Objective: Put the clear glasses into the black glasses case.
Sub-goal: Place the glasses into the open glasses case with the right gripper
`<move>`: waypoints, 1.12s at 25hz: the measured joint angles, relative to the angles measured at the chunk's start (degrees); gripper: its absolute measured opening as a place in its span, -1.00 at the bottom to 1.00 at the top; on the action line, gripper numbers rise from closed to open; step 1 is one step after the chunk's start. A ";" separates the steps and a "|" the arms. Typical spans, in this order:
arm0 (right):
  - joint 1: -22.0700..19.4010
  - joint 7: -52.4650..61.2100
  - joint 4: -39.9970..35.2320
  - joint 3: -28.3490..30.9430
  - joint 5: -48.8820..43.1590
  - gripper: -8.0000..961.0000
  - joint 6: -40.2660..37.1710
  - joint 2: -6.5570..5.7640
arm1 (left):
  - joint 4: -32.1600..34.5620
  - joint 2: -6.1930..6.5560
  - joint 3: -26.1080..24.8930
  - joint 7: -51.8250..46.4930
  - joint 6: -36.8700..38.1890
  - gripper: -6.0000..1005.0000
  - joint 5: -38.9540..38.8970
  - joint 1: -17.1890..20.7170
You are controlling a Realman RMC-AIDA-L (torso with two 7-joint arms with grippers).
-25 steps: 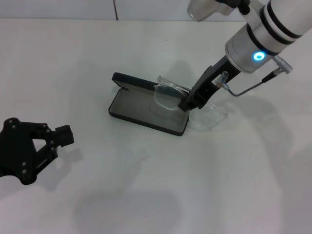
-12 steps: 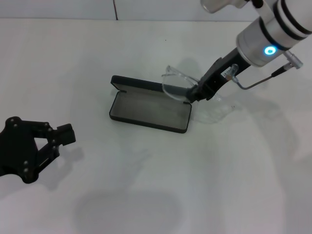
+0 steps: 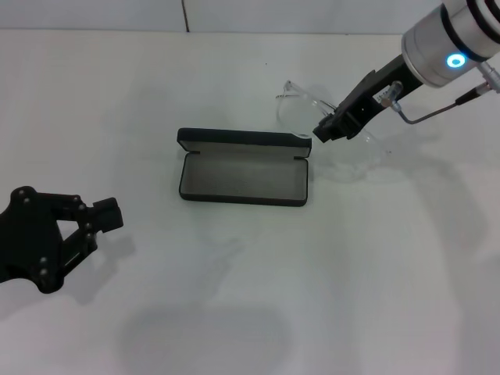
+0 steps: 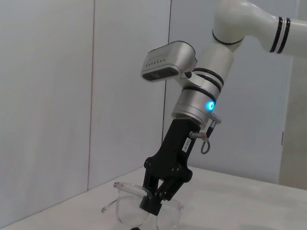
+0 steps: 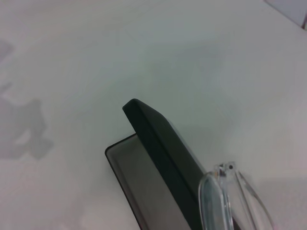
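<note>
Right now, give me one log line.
right pincer: shut on clear glasses, raised beyond black glasses case | case: open | left pincer: idle, near-left

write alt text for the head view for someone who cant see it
The right pincer holds the clear glasses lifted just behind the open, empty black glasses case on a white table. The left pincer rests at the near left.

You find the black glasses case [image 3: 242, 173] tray free from above; only its upright lid [image 3: 242, 139] blocks the far side.
</note>
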 joint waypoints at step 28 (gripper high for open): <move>5.07 -2.61 2.22 -11.99 8.31 -0.74 4.26 0.77 | 0.00 0.32 0.00 0.00 0.08 -0.84 0.15 -0.61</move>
